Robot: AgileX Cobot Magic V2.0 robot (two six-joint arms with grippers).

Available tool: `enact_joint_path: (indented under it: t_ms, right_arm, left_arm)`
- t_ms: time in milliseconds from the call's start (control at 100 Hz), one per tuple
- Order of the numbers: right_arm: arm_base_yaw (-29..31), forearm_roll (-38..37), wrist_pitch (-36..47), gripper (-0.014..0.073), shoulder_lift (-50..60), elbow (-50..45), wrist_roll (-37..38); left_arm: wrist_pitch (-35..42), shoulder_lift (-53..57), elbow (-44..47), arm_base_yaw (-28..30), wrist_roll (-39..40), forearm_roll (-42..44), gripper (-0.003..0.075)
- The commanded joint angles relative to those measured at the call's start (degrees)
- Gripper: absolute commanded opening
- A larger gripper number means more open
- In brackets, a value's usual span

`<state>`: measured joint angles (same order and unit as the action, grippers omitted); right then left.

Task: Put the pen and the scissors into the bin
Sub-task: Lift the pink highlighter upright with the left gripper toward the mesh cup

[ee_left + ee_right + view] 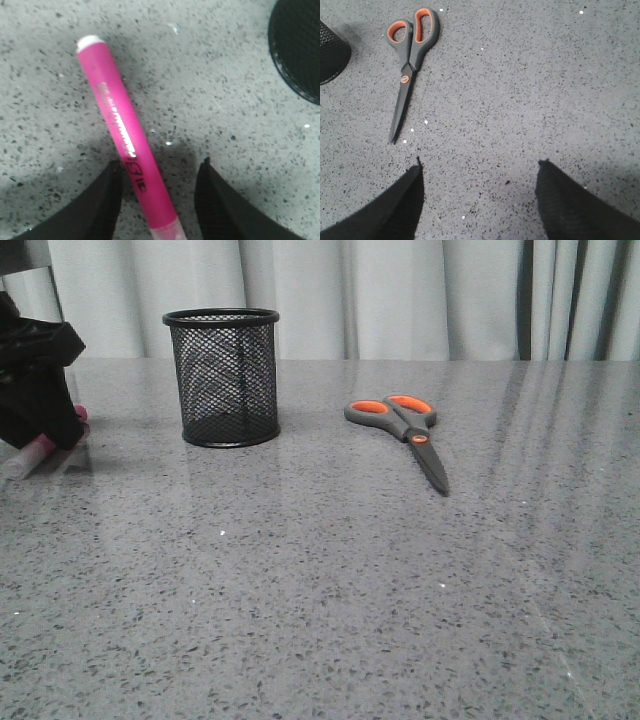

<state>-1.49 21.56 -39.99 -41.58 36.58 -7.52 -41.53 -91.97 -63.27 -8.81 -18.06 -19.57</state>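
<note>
Two end effectors | left (157, 192) half open, pen (125, 135) lying between fingers | right (480, 192) wide, scissors (409, 60) well apart

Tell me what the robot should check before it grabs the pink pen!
1. Left hand open: ok.
2. Pen between its fingers: ok, lying slanted.
3. Fingers touching pen: cannot tell.
4. Bin upright, nearby: ok.
5. Bin has room inside: cannot tell; the mesh hides it.
6. Scissors lying flat, out of the way: ok.
7. Right hand open, holding nothing: ok.
</note>
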Motion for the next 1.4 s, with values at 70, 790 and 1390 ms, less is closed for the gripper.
enact_joint_path:
  t_ms: [70, 790, 1390]
  right_arm:
    - [0.33, 0.69, 2.63, 0.0433, -0.21, 2.12, -0.31]
    - [0.33, 0.69, 1.68, 0.0433, -0.21, 2.12, -0.31]
    - [0.33, 0.69, 1.71, 0.0433, -0.21, 2.12, -0.31]
  left_arm:
    - [1.26, 0.72, -1.85, -0.43, 0.81, -0.11, 0.0291]
    - [9.57, 14.24, -1.74, -4.37, -1.81, 2.9, -0.0022]
    - [40.77, 12.94, -1.74, -19.51, -12.19, -7.52, -0.0022]
